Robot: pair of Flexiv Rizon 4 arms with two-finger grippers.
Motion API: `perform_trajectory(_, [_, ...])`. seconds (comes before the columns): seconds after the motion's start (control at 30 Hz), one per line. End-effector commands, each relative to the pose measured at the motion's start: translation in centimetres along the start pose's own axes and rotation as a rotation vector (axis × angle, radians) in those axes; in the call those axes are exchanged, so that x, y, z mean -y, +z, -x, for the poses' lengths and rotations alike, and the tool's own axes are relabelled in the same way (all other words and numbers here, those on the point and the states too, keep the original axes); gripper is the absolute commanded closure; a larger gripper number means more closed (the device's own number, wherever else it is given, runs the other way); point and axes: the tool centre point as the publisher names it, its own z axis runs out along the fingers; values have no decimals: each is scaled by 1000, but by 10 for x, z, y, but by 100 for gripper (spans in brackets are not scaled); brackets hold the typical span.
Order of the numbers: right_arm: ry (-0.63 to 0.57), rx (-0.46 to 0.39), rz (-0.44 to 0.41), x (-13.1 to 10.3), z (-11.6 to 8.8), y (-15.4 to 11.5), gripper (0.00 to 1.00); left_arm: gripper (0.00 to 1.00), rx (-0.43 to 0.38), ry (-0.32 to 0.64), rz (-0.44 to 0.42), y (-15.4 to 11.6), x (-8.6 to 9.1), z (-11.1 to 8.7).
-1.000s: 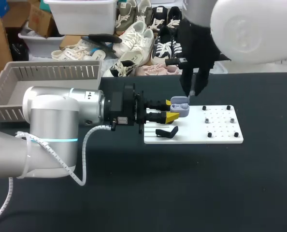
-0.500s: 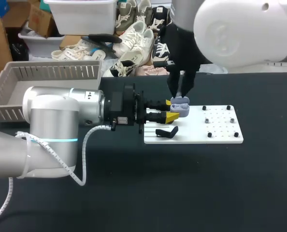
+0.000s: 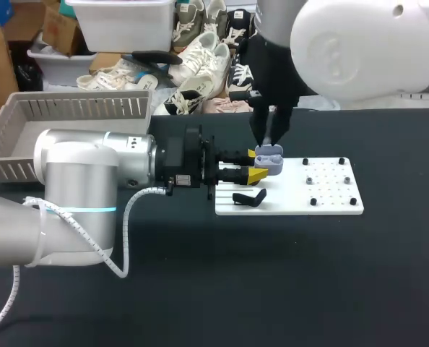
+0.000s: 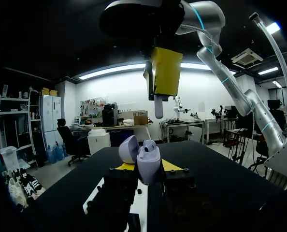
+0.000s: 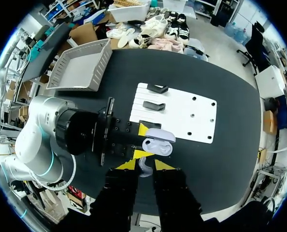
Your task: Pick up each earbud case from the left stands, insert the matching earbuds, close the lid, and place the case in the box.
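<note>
My left gripper [image 3: 256, 165] is shut on a lavender earbud case [image 3: 270, 157], holding it with its lid open over the left end of the white board [image 3: 330, 206]. In the left wrist view the case [image 4: 146, 160] sits upright between my own fingers. Straight above it hangs my right gripper [image 3: 269, 142], shut on a pale earbud [image 4: 158, 105] that points down at the case. From the right wrist the earbud [image 5: 144, 167] shows between the yellow tips, with the open case [image 5: 158, 144] just beyond it.
On the board's left part stand black case stands [image 3: 248, 197] [image 5: 153, 105], and small pegs [image 3: 310, 180] dot its right part. A grey basket [image 3: 27, 137] stands at the table's back left.
My right arm has shifted left with the earbud, from beside the case to right over it, and is still moving. The left arm and the case have stayed still.
</note>
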Motion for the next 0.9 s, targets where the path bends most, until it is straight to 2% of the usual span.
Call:
perform_trajectory(0.03, [-13,7,-16,-3,1,7,100,100,2,1,3,0,1,0])
perform_trajectory(0.1, [-40,13,-30,-4,3,12,100,100,2,1,3,0,1,0])
perform_trajectory(0.17, [-98,31,-82,-6,4,17,100,100,2,1,3,0,1,0])
perform_trajectory(0.3, [-130,41,-94,-7,5,19,100,100,2,1,3,0,1,0])
perform_trajectory(0.9, [-101,58,-109,7,11,26,100,100,2,1,3,0,1,0])
